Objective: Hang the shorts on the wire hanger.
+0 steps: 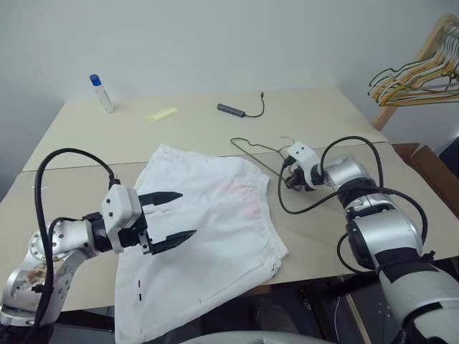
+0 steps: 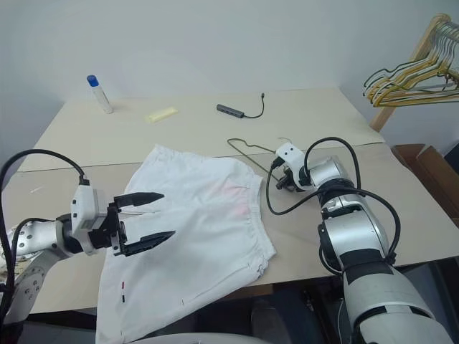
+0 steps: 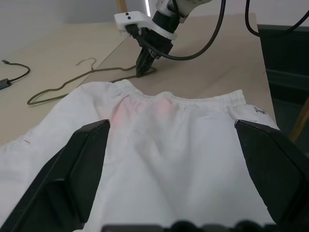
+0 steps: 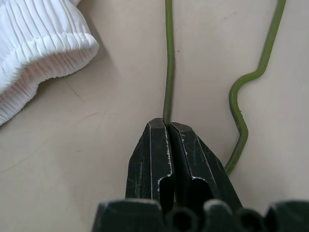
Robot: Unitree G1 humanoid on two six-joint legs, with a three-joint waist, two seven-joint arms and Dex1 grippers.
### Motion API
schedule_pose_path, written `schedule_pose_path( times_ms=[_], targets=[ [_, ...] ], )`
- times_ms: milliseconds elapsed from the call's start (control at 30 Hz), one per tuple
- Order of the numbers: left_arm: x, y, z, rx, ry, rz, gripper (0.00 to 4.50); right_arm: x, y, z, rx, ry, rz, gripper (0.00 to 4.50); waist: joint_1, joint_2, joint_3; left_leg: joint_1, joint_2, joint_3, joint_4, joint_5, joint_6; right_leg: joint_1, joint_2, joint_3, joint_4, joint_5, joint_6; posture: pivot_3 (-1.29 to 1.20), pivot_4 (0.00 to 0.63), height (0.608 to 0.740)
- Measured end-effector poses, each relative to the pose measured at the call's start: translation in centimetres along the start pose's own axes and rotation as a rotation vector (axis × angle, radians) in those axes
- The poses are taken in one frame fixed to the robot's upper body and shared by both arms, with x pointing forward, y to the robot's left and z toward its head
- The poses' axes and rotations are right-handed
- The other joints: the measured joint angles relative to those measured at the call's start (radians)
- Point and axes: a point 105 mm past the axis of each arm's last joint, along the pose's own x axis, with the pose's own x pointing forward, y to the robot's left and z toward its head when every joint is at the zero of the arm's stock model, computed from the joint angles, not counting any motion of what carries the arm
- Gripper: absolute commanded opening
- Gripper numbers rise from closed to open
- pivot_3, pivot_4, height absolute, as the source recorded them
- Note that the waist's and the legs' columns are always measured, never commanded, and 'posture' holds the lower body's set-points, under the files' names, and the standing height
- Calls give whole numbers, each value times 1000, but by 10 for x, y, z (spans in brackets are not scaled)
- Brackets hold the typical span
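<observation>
Wire hanger (image 1: 252,149): you lose one end behind the right gripper. Shorts: near hem runs past the table (image 1: 315,122) edge, cut off below.

White cloth shorts (image 1: 208,222), ribbed waistband

The shorts (image 1: 208,229) are covering the near middle of the table (image 1: 323,122), and the wire hanger (image 1: 252,147) is lying just beyond their waistband. A bottle (image 1: 101,92), a yellow strip (image 1: 163,114) and a cabled adapter (image 1: 241,109) are dotting the far edge, leaving bare tabletop between. Hangers (image 1: 416,75) are jutting in at far right.
</observation>
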Motion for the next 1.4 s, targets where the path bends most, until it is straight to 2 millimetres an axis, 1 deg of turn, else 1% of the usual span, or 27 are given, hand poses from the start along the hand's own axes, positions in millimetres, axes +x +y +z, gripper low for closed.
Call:
schedule_pose_path(
  times_ms=[67,133,200,267,367,467,567,667,700,800,867,933,1033,1100,1200,1300,1333,1367,1400],
  targets=[
    [3,6,5,9,-25,27,4500,0,-1,0,31,-24,-4,35,0,0,0,1,0,0,0,0,0,1,0,0,0,0,0,98,0,740],
    [8,16,12,-1,-64,86,4500,1,-1,0,81,-67,-4,35,-1,0,0,1,0,0,0,0,0,1,0,0,0,0,0,93,0,740],
    [12,29,14,-42,-86,155,4500,-1,-3,0,139,-117,-15,35,-2,0,0,-1,0,-1,0,0,0,-1,0,0,1,0,0,80,0,740],
    [16,36,16,-101,-120,198,4500,-4,-3,-1,188,-163,-16,35,-3,1,1,-3,-1,-1,0,0,0,-3,0,0,1,0,0,67,0,740],
    [22,44,20,-221,-182,226,4500,-19,-5,4,224,-264,-33,35,-3,1,1,-4,-2,-1,0,0,0,-3,-2,0,1,0,1,55,0,740],
    [34,53,27,-383,-267,250,4500,-43,1,15,177,-396,-81,35,-2,1,1,-4,-3,-2,0,0,0,-3,-3,0,2,0,2,44,0,740],
    [44,68,32,-545,-348,305,4500,-64,18,28,97,-507,-100,35,-4,1,1,-3,-3,-2,0,0,0,-2,-2,0,3,0,3,34,0,740],
    [48,77,37,-675,-432,327,4500,-81,38,33,-26,-609,-123,35,-7,1,1,-3,-3,-3,0,0,0,-2,-2,0,2,-1,4,28,0,740],
    [48,80,39,-702,-459,334,4500,-84,47,35,-67,-641,-123,35,-9,1,1,-3,-3,-2,0,0,0,-2,-2,0,2,0,3,28,0,740],
    [51,87,50,-768,-537,342,4500,-95,71,46,-172,-757,-110,35,-10,1,1,-3,-4,-2,0,0,-1,-2,-2,1,1,0,3,22,0,740],
    [50,91,57,-802,-589,344,4500,-103,85,57,-271,-830,-113,35,-9,1,1,-3,-4,-2,0,0,-1,-2,-2,1,1,0,3,21,0,740],
    [46,92,62,-830,-631,336,4500,-110,97,63,-337,-889,-105,35,-9,1,1,-3,-4,-3,0,0,-1,-2,-2,1,1,0,3,23,0,740],
    [40,95,66,-861,-678,344,4500,-116,109,68,-396,-943,-91,35,-7,0,1,-3,-4,-3,0,1,-1,-1,-2,1,0,0,3,27,0,740],
    [39,97,65,-872,-677,367,4500,-117,115,69,-443,-959,-84,35,-4,0,0,-3,-4,-3,0,1,-1,-1,-2,1,0,0,3,33,0,740],
    [38,100,65,-875,-681,393,3902,-116,122,68,-479,-960,-61,0,1,0,0,-3,-4,-3,0,1,-1,-1,-2,0,-1,0,3,38,0,740],
    [41,104,71,-879,-704,408,2931,-115,126,68,-500,-967,-54,0,12,0,0,-3,-4,-3,0,1,-1,0,-2,1,-2,1,3,37,0,740],
    [41,105,72,-885,-708,412,2587,-115,127,68,-503,-969,-55,0,15,-1,0,-3,-4,-3,0,1,-1,0,-2,1,-2,1,3,37,0,740],
    [42,106,70,-893,-707,419,2337,-115,127,68,-508,-970,-58,0,16,-1,0,-3,-4,-3,0,1,-1,0,-2,1,-2,1,3,37,0,740],
    [42,107,69,-901,-707,428,1919,-115,126,68,-508,-969,-62,0,17,-1,0,-3,-4,-3,0,1,-1,0,-2,1,-2,1,3,31,0,740]
  ],
)
